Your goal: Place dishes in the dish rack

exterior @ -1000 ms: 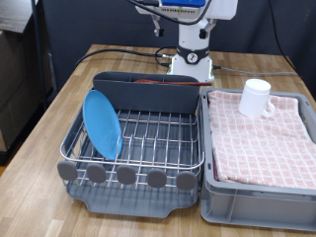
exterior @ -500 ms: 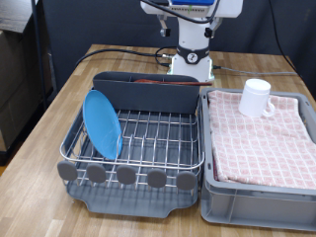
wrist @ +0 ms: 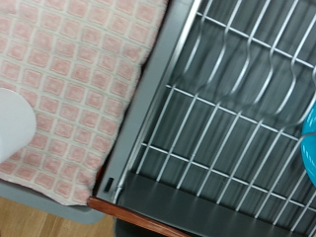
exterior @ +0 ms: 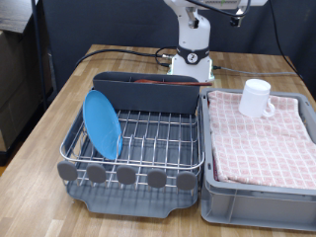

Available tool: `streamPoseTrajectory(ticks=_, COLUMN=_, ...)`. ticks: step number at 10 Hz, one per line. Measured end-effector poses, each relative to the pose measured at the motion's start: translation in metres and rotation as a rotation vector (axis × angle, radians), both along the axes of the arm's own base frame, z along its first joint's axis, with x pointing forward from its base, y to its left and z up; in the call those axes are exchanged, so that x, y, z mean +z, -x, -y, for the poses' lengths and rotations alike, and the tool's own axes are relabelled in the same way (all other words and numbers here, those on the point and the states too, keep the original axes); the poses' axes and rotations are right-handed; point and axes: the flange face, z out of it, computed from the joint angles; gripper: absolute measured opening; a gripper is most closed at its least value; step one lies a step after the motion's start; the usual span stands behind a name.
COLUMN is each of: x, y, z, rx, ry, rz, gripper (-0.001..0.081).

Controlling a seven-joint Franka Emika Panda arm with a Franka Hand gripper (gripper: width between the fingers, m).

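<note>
The dish rack [exterior: 158, 133] stands mid-table, a dark-grey tray with a wire grid and a tall caddy [exterior: 148, 96] at its back. The light-blue plate [exterior: 101, 123] stands on edge in the rack's left side in the exterior view. The reddish-brown spoon [exterior: 158, 82] lies across the caddy's top. The white mug [exterior: 256, 98] stands on the pink checked cloth [exterior: 262, 143]. The wrist view looks down from high up on the grid [wrist: 227, 128], the cloth [wrist: 89, 69], a bit of the mug [wrist: 12, 123], the plate's edge [wrist: 308, 148] and the spoon [wrist: 148, 217]. The open gripper fingers show at the top of the exterior view.
The grey bin [exterior: 257, 197] holding the cloth sits against the rack on the exterior view's right. The robot's white base [exterior: 193, 54] stands behind the caddy, with black cables [exterior: 109, 51] running across the wooden table to the left.
The arm's upper part has risen and swung toward the exterior view's top right, mostly leaving the frame. Plate, mug and spoon have not moved.
</note>
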Motion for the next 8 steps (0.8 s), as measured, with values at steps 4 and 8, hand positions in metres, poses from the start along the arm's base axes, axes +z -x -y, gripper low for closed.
streamPoseTrajectory(ticks=4, x=0.001, y=0.003, z=-0.023, rx=0.022, ry=-0.005, rz=0.005, gripper=0.0803)
streamPoseTrajectory(ticks=8, x=0.005, y=0.004, z=-0.034, rx=0.047, ry=0.001, rz=0.012, gripper=0.0803)
